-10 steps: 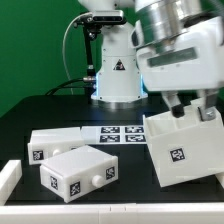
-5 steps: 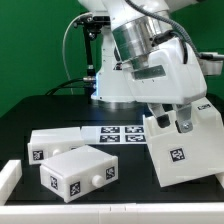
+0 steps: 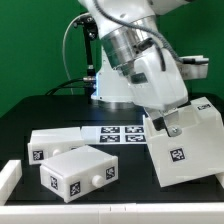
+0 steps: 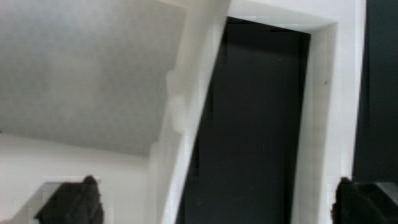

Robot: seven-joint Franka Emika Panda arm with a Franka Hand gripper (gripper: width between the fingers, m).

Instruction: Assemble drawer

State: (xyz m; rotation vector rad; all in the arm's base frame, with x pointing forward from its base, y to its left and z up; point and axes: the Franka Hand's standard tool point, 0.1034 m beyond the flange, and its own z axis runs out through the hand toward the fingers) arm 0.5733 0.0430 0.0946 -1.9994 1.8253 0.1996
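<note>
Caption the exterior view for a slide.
Open gripper at the top edge of the large white casing; two smaller trays lie toward the exterior view's left, marker board between.

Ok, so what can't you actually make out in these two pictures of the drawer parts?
1. Inside of the casing: exterior view, hidden by its own wall and the arm.
2. Tips of the gripper: wrist view, cut off at the frame edge and blurred, so contact with the casing is unclear.
3. The marker board: exterior view, one end hidden behind the casing.
</note>
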